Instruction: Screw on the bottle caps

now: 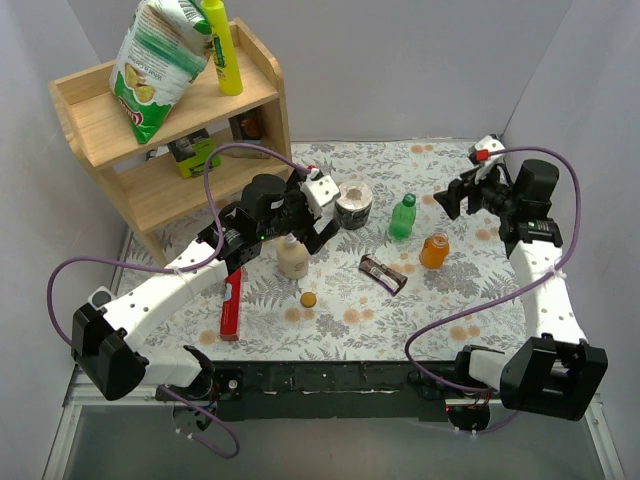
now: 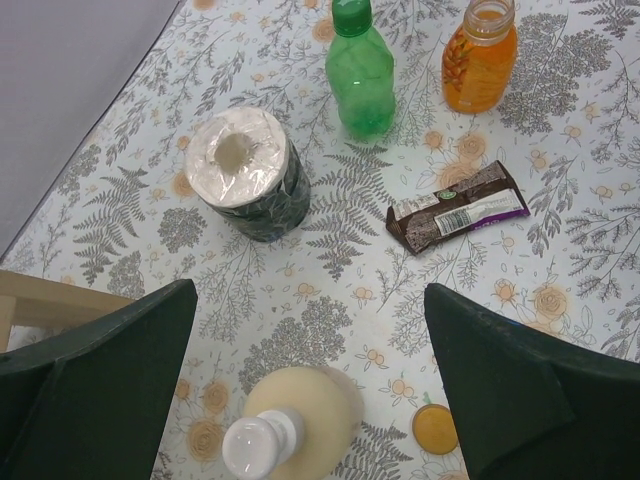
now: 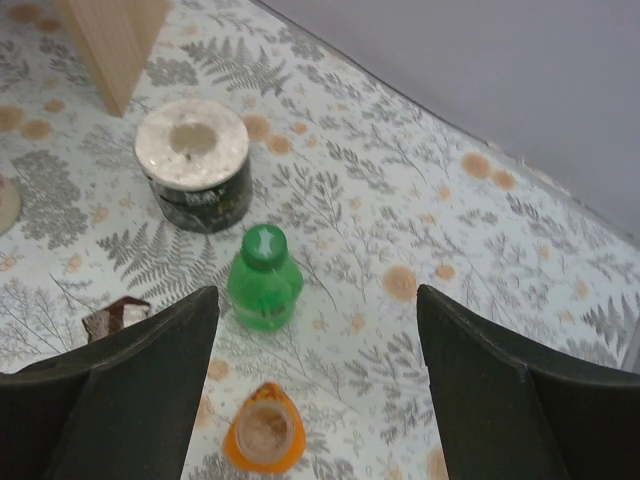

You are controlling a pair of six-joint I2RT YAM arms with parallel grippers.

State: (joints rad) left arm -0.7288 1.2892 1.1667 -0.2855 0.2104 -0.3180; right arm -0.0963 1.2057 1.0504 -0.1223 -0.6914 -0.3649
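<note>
Nearby, the orange cap (image 2: 435, 428) lies beside the left claw (image 2: 308, 300).

Green bottle (image 2: 360, 85): glossy translucent plastic

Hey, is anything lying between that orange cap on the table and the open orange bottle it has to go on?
Yes. A wrapped snack bar lies flat, about on the straight line from the orange cap to the orange bottle. It is low, so a lifted cap would probably clear it.

The orange cap (image 2: 433, 428) is in plain view near the left tool (image 2: 310, 295).
</note>
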